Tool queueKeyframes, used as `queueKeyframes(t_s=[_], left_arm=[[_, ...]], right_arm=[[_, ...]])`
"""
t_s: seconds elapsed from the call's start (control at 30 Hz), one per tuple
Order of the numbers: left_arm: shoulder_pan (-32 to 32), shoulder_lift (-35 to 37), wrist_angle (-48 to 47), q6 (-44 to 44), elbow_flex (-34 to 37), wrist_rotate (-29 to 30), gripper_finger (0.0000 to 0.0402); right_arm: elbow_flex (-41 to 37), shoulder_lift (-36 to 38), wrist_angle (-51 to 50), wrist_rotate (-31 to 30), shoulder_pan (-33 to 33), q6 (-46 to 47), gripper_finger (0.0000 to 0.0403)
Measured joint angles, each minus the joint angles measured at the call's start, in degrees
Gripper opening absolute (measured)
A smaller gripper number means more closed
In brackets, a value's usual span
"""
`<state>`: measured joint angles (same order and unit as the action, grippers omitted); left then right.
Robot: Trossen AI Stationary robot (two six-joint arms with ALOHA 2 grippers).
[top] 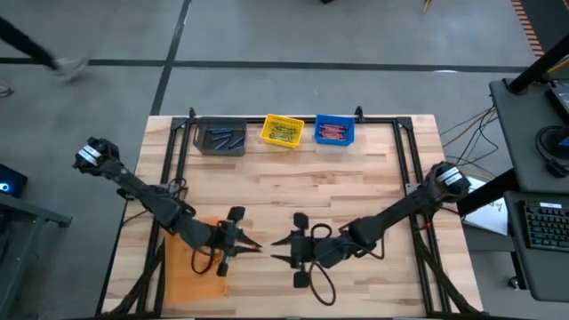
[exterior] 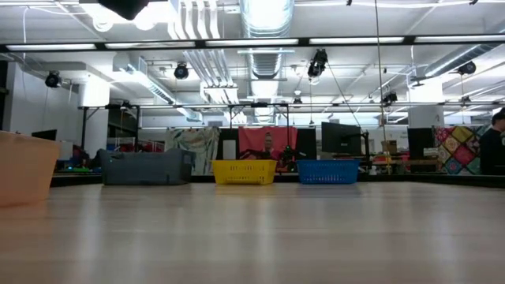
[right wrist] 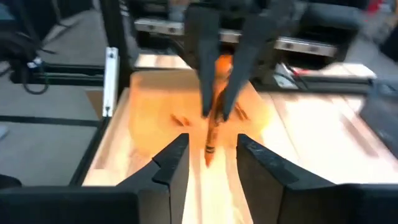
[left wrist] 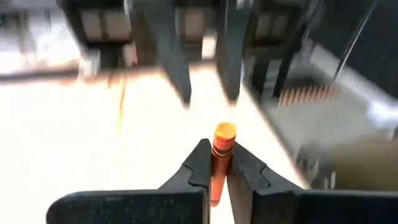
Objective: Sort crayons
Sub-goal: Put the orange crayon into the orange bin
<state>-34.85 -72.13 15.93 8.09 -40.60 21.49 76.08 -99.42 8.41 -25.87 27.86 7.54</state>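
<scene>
An orange crayon (left wrist: pixel 217 163) sits in my shut left gripper (left wrist: pixel 217 149), above the table's near left part and beside the orange bin (top: pixel 189 271). My right gripper (right wrist: pixel 211 142) faces it from the right, open. Its fingers stand just short of the crayon's end (right wrist: pixel 208 152) without touching it. In the high view the two grippers (top: pixel 252 246) (top: pixel 277 242) meet tip to tip. Other crayons lie in the grey bin (top: pixel 220 139), the yellow bin (top: pixel 283 132) and the blue bin (top: pixel 334 131) at the far edge. My left gripper pinches the orange crayon's wrapped shaft (left wrist: pixel 217 167) between its two fingers. The fingers come nearly level from the table's left and lie along the crayon. Its end (left wrist: pixel 224 132) sticks out past the fingertips toward my right gripper. The crayon is lifted clear of the table.
A black frame (top: pixel 169 178) runs along the table's left, far and right sides. The orange bin (right wrist: pixel 186 118) under my left arm holds a few orange crayons. A side table with a keyboard (top: pixel 542 222) stands at the right.
</scene>
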Motion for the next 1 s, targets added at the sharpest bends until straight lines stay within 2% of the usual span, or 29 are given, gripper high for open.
queueKeyframes(t_s=[0.13, 0.27, 0.33, 0.43, 0.57, 0.7, 1.0], left_arm=[[-0.39, -0.18, -34.11, 12.07, -11.85, 0.34, 0.0002], [-1.97, -3.32, -66.53, 27.3, -22.3, -0.3, 0.0002], [-3.28, -4.84, -78.11, 33.94, -26.22, -2.0, 0.0002], [-5.23, -6.54, -88.47, 41.29, -29.31, -6.58, 0.0002], [-6.77, -7.33, -91.57, 45.97, -28.44, -12.65, 0.0002], [-7.36, -7.37, -90.25, 49.59, -23.72, -17.86, 0.0002], [-7.37, -7.4, -80.36, 50.01, -13.39, -20.1, 0.0002]], right_arm=[[2.06, 1.7, -9.33, -1.24, -0.02, 4.87, 0.0131], [2.51, 2.18, -12.48, -1.23, 0.22, 6.06, 0.0131], [2.51, 2.19, -12.69, -1.19, 0.25, 6.08, 0.0129], [2.51, 2.21, -12.86, -1.18, 0.26, 6.07, 0.0128], [2.51, 2.19, -12.87, -1.19, 0.26, 5.99, 0.013], [2.51, 2.02, -12.88, -1.18, 0.26, 6.0, 0.0128], [2.51, 1.95, -12.88, -1.18, 0.26, 6.0, 0.0124]])
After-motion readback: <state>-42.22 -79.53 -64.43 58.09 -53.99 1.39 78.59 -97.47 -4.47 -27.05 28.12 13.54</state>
